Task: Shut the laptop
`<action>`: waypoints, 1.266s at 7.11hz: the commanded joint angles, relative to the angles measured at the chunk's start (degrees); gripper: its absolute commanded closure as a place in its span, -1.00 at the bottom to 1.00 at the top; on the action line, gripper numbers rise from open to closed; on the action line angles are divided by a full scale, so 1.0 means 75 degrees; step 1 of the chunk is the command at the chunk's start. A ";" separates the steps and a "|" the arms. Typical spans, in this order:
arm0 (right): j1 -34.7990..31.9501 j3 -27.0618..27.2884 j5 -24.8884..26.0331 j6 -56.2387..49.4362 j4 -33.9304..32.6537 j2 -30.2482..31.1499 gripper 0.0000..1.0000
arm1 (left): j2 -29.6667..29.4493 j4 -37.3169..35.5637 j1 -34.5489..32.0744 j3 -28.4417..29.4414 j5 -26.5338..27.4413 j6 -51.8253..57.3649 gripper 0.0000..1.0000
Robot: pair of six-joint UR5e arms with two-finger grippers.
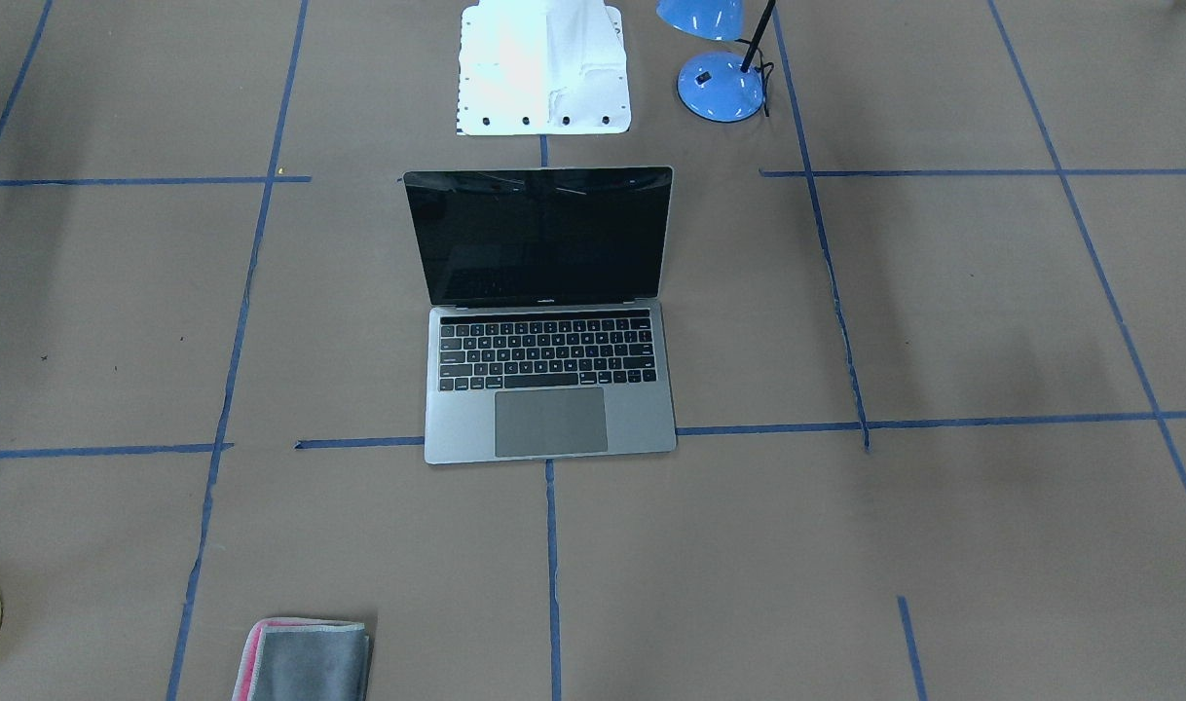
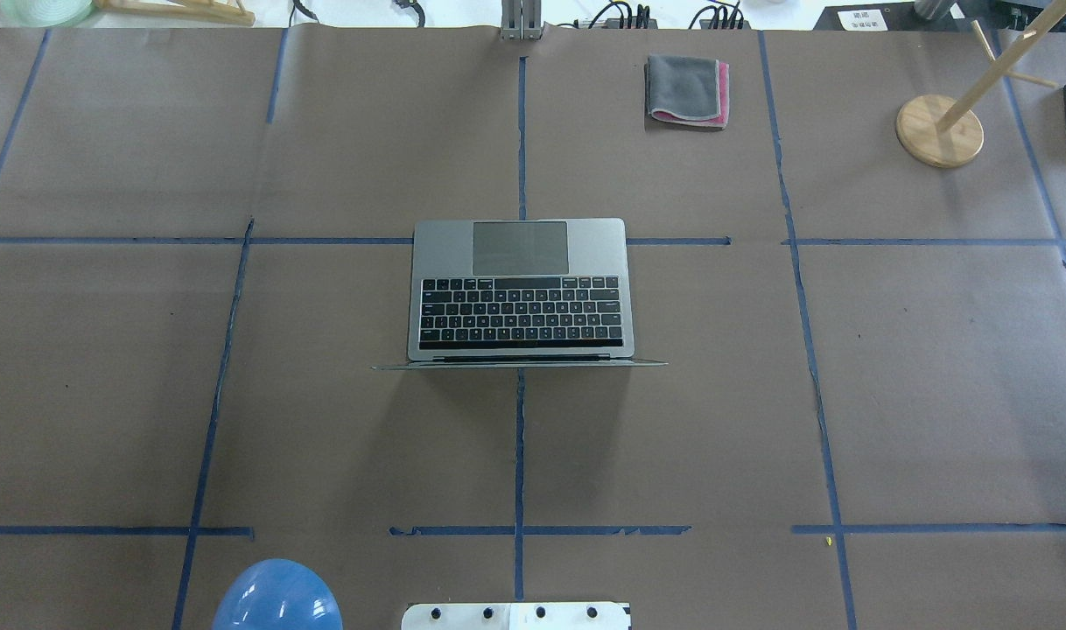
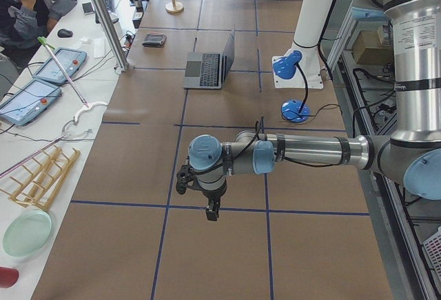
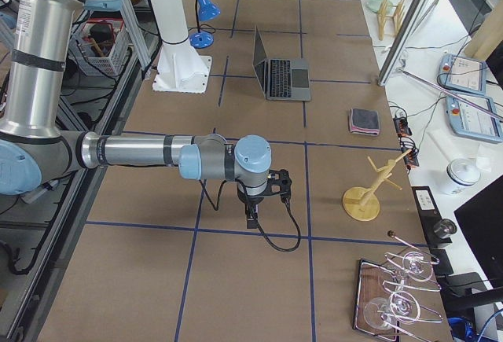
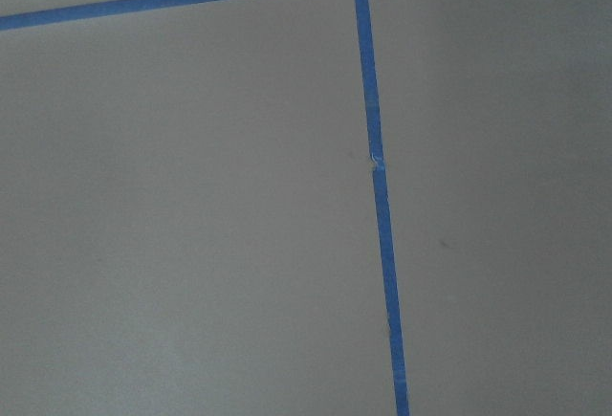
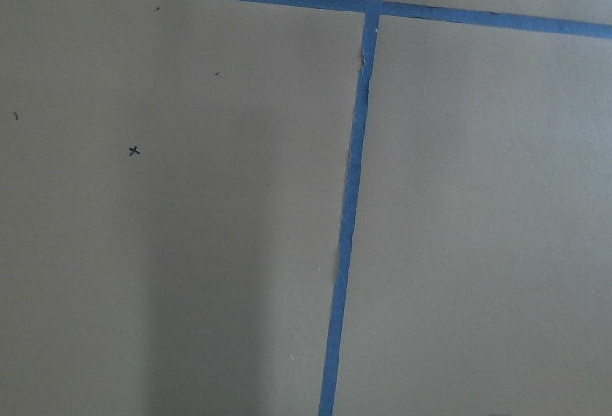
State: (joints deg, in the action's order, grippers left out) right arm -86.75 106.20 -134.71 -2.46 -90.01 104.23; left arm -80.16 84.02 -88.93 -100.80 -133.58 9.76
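Observation:
The laptop (image 1: pixel 549 419) stands open in the middle of the table, its black screen upright and its keyboard and trackpad bare. It also shows in the overhead view (image 2: pixel 520 293), the exterior left view (image 3: pixel 210 65) and the exterior right view (image 4: pixel 279 71). My left gripper (image 3: pixel 212 212) hangs over bare table far from the laptop, towards the table's left end. My right gripper (image 4: pixel 251 218) hangs far from it towards the right end. Both show only in the side views, so I cannot tell whether they are open or shut. Both wrist views show only brown paper with blue tape.
A blue desk lamp (image 1: pixel 720 83) stands by the white robot base (image 1: pixel 542 68), behind the laptop's screen. A folded grey cloth with a pink edge (image 2: pixel 686 90) lies in front of the laptop. A wooden stand (image 2: pixel 938 131) is at the far right. An operator sits beside the table.

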 commanded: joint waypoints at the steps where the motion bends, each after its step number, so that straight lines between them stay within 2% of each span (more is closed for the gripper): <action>1: -0.0011 0.0042 0.0008 0.0000 0.0001 0.0001 -0.99 | 0.0023 0.0000 0.0068 -0.0025 0.0009 0.0011 -0.99; 4: 0.0000 0.0124 -0.0004 0.0047 0.0001 -0.0034 -1.00 | -0.0023 0.0012 0.0150 -0.0025 0.0021 0.0011 -0.99; 5: 0.0000 0.0252 -0.0004 0.0035 0.0094 -0.0057 -1.00 | -0.0105 0.0012 0.0441 -0.0083 0.0091 -0.0035 -0.99; 7: 0.0000 0.0253 -0.0027 0.0059 0.0423 -0.0046 -1.00 | -0.1376 0.0885 0.0455 0.0114 0.0056 -0.0105 -0.99; 8: 0.0012 0.0288 -0.0039 0.0059 0.0434 -0.0058 -1.00 | -0.1499 0.0972 0.0455 0.0174 -0.0002 -0.0094 -0.99; 9: 0.0070 0.0358 -0.0410 0.0059 0.0446 -0.0069 -0.99 | -0.1512 0.1019 0.0467 0.0116 -0.0025 -0.0384 -0.99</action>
State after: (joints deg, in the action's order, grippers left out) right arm -86.56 108.41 -135.68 -2.03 -86.86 103.79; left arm -90.39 90.65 -85.53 -99.92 -133.53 8.47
